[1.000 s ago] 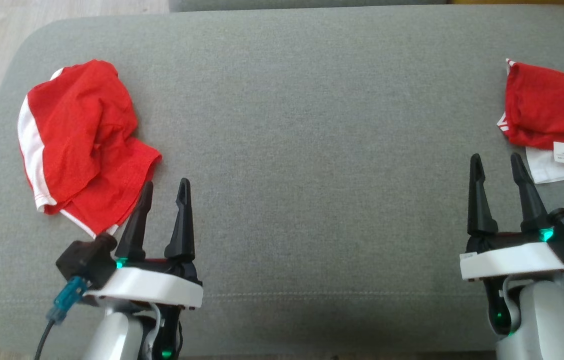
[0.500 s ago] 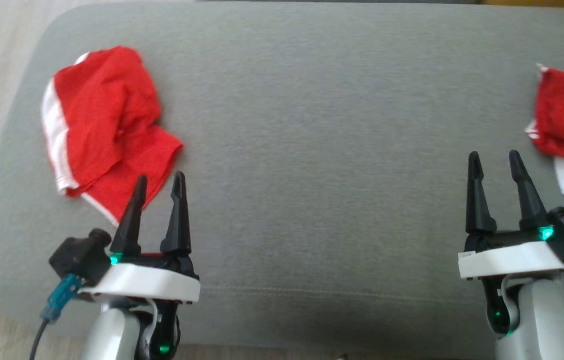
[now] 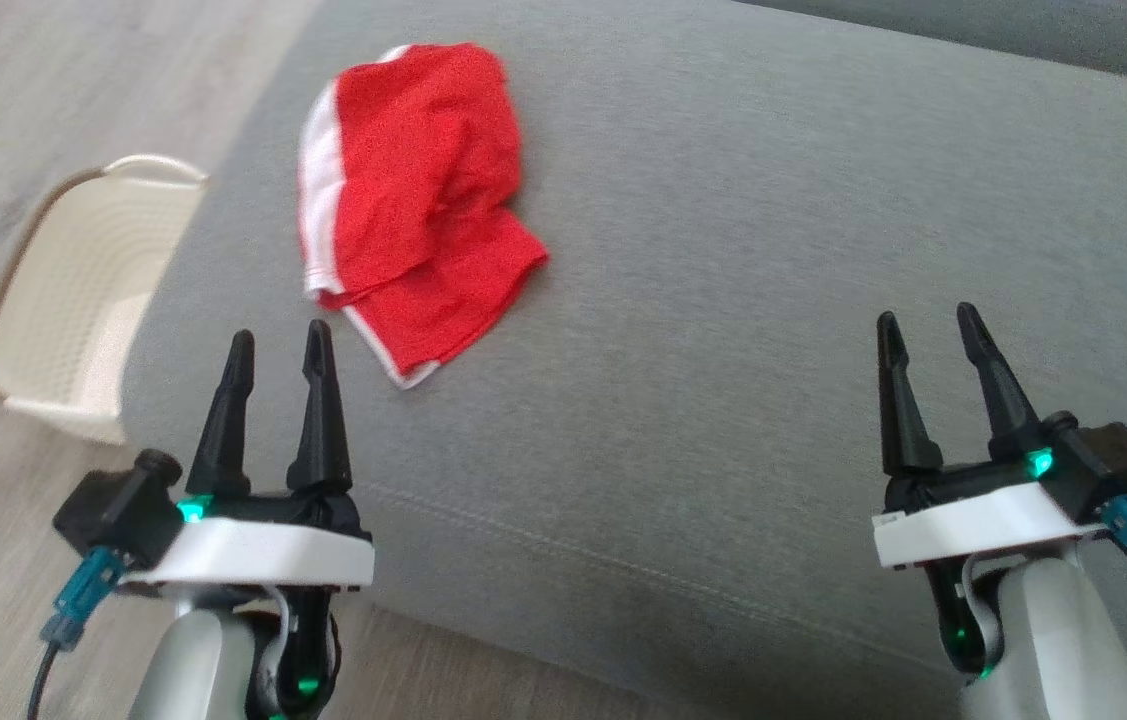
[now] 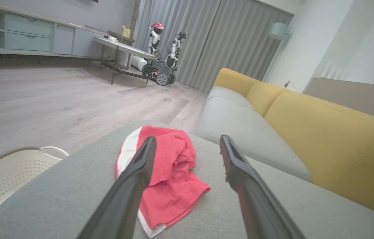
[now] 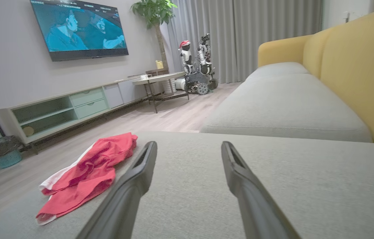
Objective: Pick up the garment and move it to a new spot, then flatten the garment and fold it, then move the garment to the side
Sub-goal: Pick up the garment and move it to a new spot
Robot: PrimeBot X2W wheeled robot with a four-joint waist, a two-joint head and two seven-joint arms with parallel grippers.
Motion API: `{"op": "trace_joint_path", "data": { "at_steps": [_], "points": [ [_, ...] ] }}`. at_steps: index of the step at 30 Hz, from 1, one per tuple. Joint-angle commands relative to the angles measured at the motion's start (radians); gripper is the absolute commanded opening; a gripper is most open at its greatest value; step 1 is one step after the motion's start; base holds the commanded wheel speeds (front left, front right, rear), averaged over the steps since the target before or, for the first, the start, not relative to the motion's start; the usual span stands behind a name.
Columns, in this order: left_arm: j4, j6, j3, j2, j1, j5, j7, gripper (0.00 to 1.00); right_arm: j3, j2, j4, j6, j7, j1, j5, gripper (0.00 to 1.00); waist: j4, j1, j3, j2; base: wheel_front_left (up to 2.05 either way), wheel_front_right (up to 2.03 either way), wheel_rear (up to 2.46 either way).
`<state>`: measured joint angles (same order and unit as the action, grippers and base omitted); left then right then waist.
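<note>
A crumpled red garment (image 3: 413, 200) with white side trim lies on the grey cushion (image 3: 723, 300), toward its left end. The left wrist view has the garment (image 4: 165, 176) straight ahead, partly behind one finger. From the right wrist the garment (image 5: 87, 174) lies off to the left. My left gripper (image 3: 277, 342) is open and empty, short of the garment's near edge, over the cushion's front left corner. My right gripper (image 3: 923, 325) is open and empty too, far to the garment's right over bare cushion.
A white perforated basket (image 3: 73, 300) stands on the wooden floor left of the cushion, its rim (image 4: 7, 159) low at the left in the left wrist view. A yellow sofa back (image 4: 323, 132) runs behind the cushions. Another wheeled robot (image 5: 196, 66) stands by the curtains.
The head camera has swung left: the garment now sits higher and nearer the centre, the basket has come into view, and the second red and white pile at the right has left the picture.
</note>
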<state>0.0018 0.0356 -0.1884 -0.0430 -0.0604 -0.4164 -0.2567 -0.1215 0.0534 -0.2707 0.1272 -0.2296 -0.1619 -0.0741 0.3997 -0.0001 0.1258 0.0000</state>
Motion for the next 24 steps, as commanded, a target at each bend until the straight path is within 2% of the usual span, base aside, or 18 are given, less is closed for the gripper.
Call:
{"op": "trace_joint_path", "data": {
  "at_steps": [1,5,10,18,24],
  "points": [
    [-0.038,0.004,0.035,-0.007,-0.018,-0.002,-0.005,1.0,-0.027,-0.003,0.036,0.003,0.0,0.0,0.003,1.0,0.041,0.0001,-0.003,0.0,0.0,0.0,0.0],
    [-0.041,0.008,0.042,-0.007,-0.005,-0.004,-0.005,1.0,-0.034,-0.003,0.04,0.003,0.006,0.004,-0.009,1.0,0.077,0.0001,-0.008,0.0,0.0,0.0,0.0],
    [-0.036,0.012,0.06,-0.007,0.006,-0.011,-0.005,1.0,-0.046,-0.003,0.042,0.003,0.012,0.008,-0.013,1.0,0.087,0.0001,-0.009,0.0,0.0,0.0,0.0],
    [0.0,0.006,0.113,-0.007,-0.026,-0.036,-0.005,1.0,-0.053,-0.003,0.057,0.003,0.024,-0.002,-0.007,1.0,0.051,0.0001,0.028,0.0,0.0,0.0,0.0],
    [0.112,-0.03,0.153,-0.007,-0.113,-0.025,-0.005,1.0,-0.026,-0.002,0.101,0.003,0.053,-0.025,0.04,1.0,0.007,0.0001,0.103,0.0,0.0,0.0,0.0]
  ]
}}
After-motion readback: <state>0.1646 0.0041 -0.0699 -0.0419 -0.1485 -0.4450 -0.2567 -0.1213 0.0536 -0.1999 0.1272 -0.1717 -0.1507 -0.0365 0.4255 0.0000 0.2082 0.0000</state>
